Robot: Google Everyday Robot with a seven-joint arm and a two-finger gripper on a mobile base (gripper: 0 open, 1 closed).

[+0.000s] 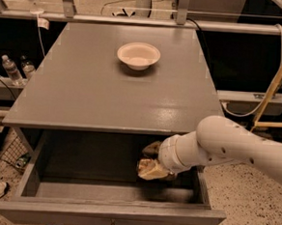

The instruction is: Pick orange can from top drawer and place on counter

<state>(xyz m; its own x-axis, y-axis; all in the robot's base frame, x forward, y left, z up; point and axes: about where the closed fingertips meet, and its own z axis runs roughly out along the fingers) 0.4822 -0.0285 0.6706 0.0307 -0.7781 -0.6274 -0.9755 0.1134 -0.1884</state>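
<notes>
Top drawer (67,196): pulled out toward the camera, dark inside, small knob (112,224) at the middle of the front panel. Open, probably, to give reach from above.

Gripper (150,161): down inside the drawer, right of centre, close to the rear under the counter's edge. Carried on a white arm (235,149) entering from the right across the drawer's side wall. Open or closed: cannot tell.

Orange can (151,148): in the drawer at the gripper, seen only as a brownish patch; touching or merely beside, unclear. Not yet lifted out, by the look of it.

Counter (94,92): flat grey top directly over the drawer. Plenty of bare surface toward the front, a likely landing spot.

Bowl (138,55): cream, upright, toward the far edge, well apart from the gripper.

Water bottles (12,70): clear plastic, upright off the counter's left side, no part of the task.
</notes>
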